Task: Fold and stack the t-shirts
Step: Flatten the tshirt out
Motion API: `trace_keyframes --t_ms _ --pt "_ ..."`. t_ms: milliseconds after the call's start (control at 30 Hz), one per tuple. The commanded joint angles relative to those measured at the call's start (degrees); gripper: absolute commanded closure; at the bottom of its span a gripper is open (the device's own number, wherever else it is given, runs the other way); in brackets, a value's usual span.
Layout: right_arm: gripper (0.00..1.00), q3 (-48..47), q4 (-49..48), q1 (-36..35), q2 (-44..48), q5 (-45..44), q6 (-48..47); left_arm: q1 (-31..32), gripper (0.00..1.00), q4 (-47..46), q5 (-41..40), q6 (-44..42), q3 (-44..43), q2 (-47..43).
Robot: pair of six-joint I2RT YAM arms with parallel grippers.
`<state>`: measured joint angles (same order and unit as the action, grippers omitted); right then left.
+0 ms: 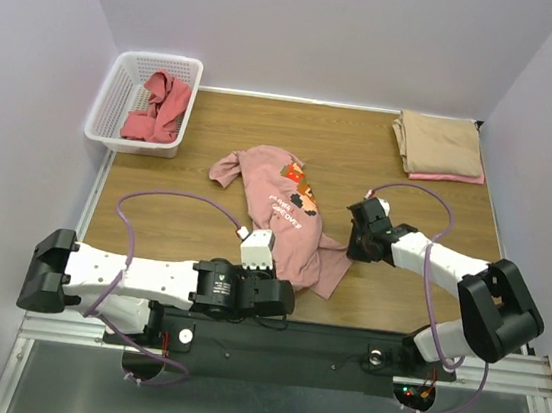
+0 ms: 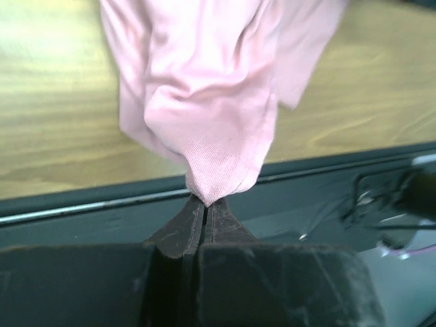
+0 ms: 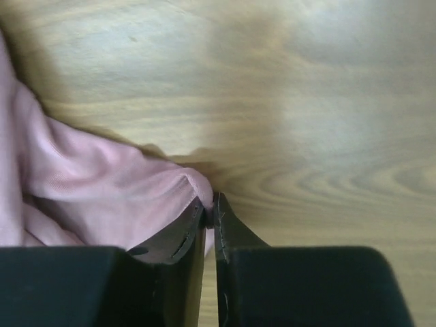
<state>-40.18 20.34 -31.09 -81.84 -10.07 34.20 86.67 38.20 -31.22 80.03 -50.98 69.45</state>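
A dusty pink t-shirt (image 1: 281, 207) with a printed chest lies crumpled mid-table, its lower part trailing toward the near edge. My left gripper (image 1: 294, 291) sits at that near edge. The left wrist view shows the left gripper (image 2: 205, 204) shut on a bunched corner of the pink fabric (image 2: 204, 102). My right gripper (image 1: 351, 248) rests low at the shirt's right side. Seen from the right wrist, the right gripper (image 3: 210, 204) pinches the shirt's hem (image 3: 102, 191) against the wood. A folded tan t-shirt (image 1: 437, 143) lies back right on a pinkish one (image 1: 451, 177). A coral-red t-shirt (image 1: 160, 109) sits in the basket.
The white lattice basket (image 1: 119, 87) stands at the back left corner. A black rail (image 2: 82, 204) runs along the table's near edge, right under the left gripper. Walls close in the table on three sides.
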Motion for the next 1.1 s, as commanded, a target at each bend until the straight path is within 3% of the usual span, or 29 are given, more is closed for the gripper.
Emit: trace_keyframes --t_ms 0,167,333,500,633,667,1067 --pt "0.99 -1.2 -5.9 -0.1 -3.0 0.0 -0.3 -0.1 1.00 6.1 -10.9 -0.6 -6.0 -3.4" --pt "1.00 -4.1 -5.7 -0.1 4.4 -4.5 -1.3 -2.8 1.00 11.0 -17.3 -2.6 -12.4 -5.1" --pt "1.00 -13.8 -0.6 -0.1 15.2 -18.7 -4.1 -12.4 1.00 13.2 -25.3 -12.8 -24.1 -6.2" --pt "1.00 -23.2 5.4 0.1 18.8 -32.9 -6.7 -19.8 1.00 9.0 -31.2 -24.6 -34.3 -9.3" --pt "1.00 -31.0 6.0 0.2 20.2 -42.6 -11.9 -23.4 1.00 -1.4 -32.3 -37.4 -40.1 -13.3" --pt "1.00 -32.7 6.0 0.2 20.6 -43.4 -12.8 -23.7 1.00 -3.2 -32.8 -42.6 -42.2 -14.4" --pt "0.99 -68.2 6.0 0.2 15.1 -41.0 -27.8 -23.7 1.00 -15.1 -33.8 -65.5 -63.5 -8.8"
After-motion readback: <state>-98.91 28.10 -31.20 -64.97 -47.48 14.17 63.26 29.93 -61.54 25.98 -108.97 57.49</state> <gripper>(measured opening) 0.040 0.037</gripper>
